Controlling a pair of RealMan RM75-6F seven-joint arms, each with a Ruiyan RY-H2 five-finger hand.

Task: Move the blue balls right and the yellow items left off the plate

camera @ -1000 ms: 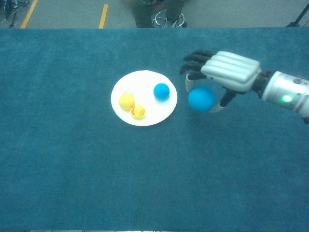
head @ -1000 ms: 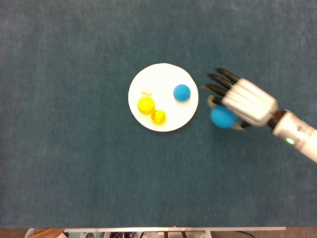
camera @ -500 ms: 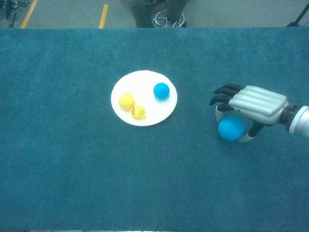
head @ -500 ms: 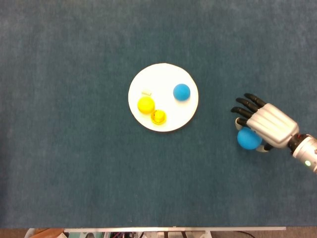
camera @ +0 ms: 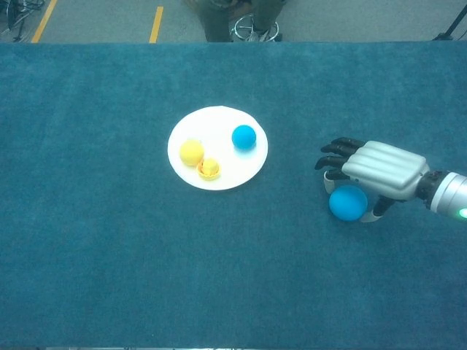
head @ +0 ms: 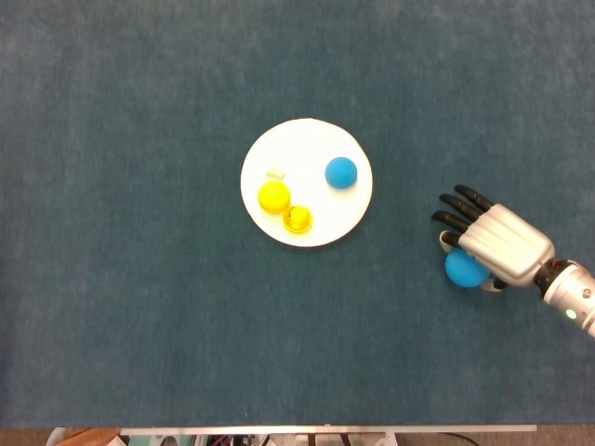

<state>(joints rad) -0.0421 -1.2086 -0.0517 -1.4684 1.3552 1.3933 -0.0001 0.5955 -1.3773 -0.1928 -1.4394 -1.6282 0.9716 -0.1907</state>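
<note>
the right hand sits low over the blue surface, well right of the white plate, with its fingers curled around a blue ball that looks to be at or nearly on the cloth. the left hand is not in view. a second blue ball waits on the plate's right half, and a yellow ball touches a smaller yellow item on its left half. to finish this placement well, spread the fingers slowly so the ball is not nudged and does not roll, then lift straight up before swinging toward the plate.
</note>
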